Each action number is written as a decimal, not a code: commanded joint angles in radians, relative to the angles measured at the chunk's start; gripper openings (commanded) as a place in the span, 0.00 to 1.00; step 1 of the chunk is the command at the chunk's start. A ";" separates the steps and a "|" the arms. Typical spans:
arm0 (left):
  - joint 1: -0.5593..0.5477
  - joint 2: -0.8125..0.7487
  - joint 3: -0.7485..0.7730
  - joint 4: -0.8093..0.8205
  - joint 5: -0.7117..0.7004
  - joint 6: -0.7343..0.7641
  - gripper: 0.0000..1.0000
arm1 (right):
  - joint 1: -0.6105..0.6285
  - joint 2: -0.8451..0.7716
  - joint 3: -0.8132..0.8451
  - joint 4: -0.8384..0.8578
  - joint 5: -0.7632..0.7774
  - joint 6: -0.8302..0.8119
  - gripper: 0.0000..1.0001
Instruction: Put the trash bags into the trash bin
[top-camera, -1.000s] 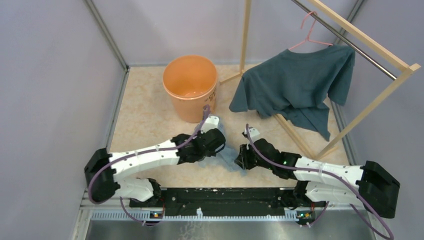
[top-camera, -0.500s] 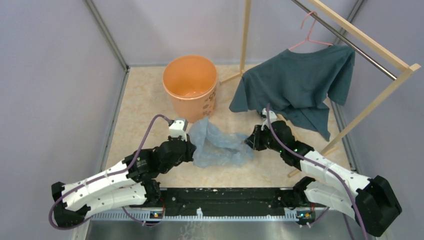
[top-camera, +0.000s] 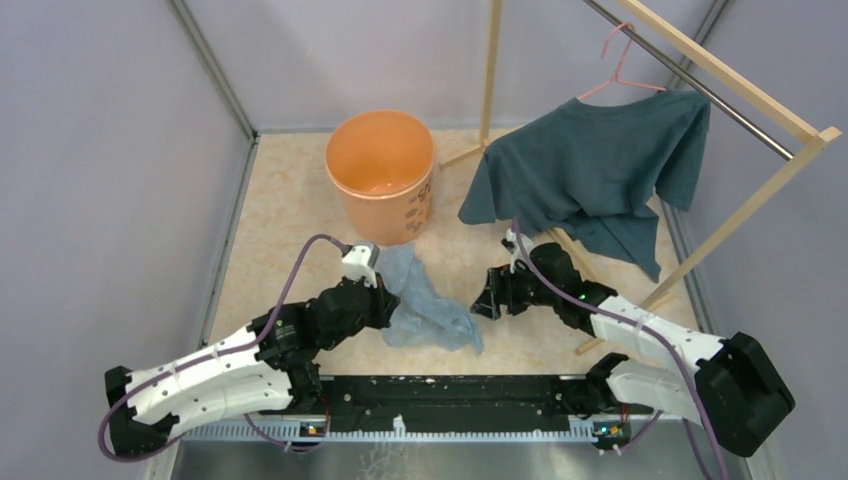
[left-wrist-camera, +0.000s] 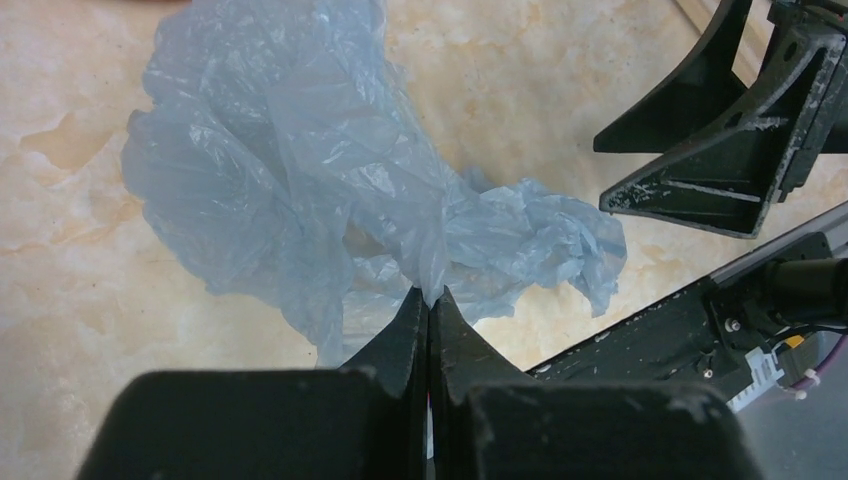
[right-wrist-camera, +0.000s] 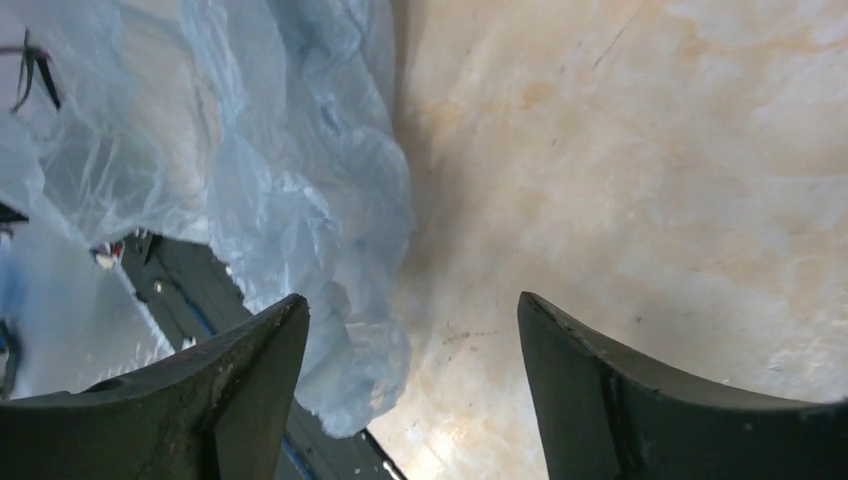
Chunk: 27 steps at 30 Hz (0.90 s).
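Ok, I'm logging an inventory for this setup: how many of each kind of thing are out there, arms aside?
pale blue trash bag: 1
orange bin: 1
teal T-shirt: 1
pink hanger: 1
wooden rack: 1
Total: 5

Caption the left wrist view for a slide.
Left gripper shut on a fold of the pale blue trash bag over the beige table; right gripper open nearby.

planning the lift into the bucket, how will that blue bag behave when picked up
Probably floppy: the bag droops crumpled from the left gripper, so it may trail. Likely very light, being thin see-through film. It may slip, pinched by one fold.
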 joint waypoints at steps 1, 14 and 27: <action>0.002 0.029 -0.007 0.051 0.017 -0.006 0.00 | 0.001 0.011 -0.051 0.105 -0.143 0.015 0.79; 0.002 0.023 -0.013 0.081 0.031 0.005 0.00 | 0.149 -0.103 -0.028 0.017 -0.075 -0.075 0.92; 0.002 0.013 -0.031 0.084 0.034 -0.085 0.00 | 0.170 0.078 0.004 0.159 -0.105 -0.049 0.67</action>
